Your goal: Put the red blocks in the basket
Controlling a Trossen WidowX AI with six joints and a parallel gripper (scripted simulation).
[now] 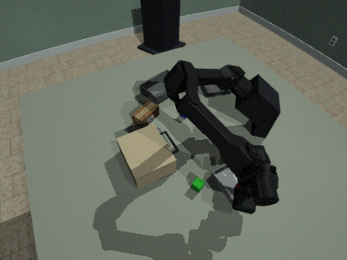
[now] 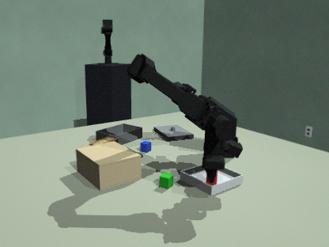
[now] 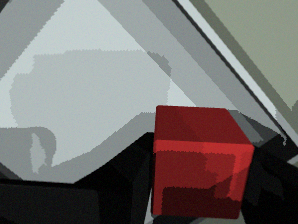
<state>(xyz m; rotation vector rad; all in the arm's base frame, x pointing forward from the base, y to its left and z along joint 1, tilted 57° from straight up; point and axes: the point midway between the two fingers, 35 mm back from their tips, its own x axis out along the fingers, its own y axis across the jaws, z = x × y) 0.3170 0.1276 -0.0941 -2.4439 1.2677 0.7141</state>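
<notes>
The basket, a low light-grey tray (image 1: 218, 190) (image 2: 227, 185) (image 3: 195, 60), stands upright on the table. My gripper (image 2: 212, 180) (image 3: 190, 143) points down into it and is shut on a red block (image 2: 215, 179) (image 3: 202, 182). The block is low inside the basket walls; whether it touches the floor I cannot tell. In the top view the arm hides most of the block and part of the basket. A green block (image 1: 198, 184) (image 2: 166, 180) lies on the table beside the basket. A blue block (image 1: 183, 116) (image 2: 145, 146) lies farther back.
A tan drawer cabinet (image 1: 146, 154) (image 2: 119, 174) with a dark handle (image 1: 170, 142) stands left, its drawer seemingly shut. Behind it are a small brown box (image 1: 145, 113) (image 2: 103, 142) and a dark open box (image 1: 155, 89) (image 2: 119, 138). A dark lid (image 1: 214, 89) (image 2: 182, 135) lies at the back.
</notes>
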